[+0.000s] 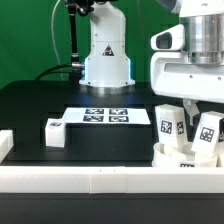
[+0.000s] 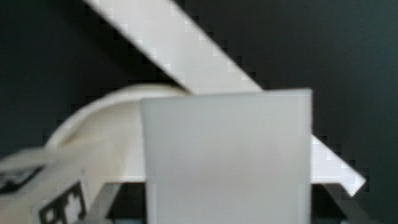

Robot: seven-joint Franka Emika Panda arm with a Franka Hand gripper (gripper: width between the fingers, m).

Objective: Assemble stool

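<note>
Your fingers, mostly hidden, grip a white blocky plastic leg. Below them the round white plastic seat shows only partly.

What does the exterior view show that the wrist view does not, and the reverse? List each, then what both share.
Exterior view only: the robot's white base, the flat white marker board, a loose white blocky plastic leg at the exterior view's left, and the white gripper.
Wrist view only: the plain untagged face of the gripped white plastic leg, close up.
Both: that gripped leg, the round white plastic seat disc and the long white rail wall.
</note>
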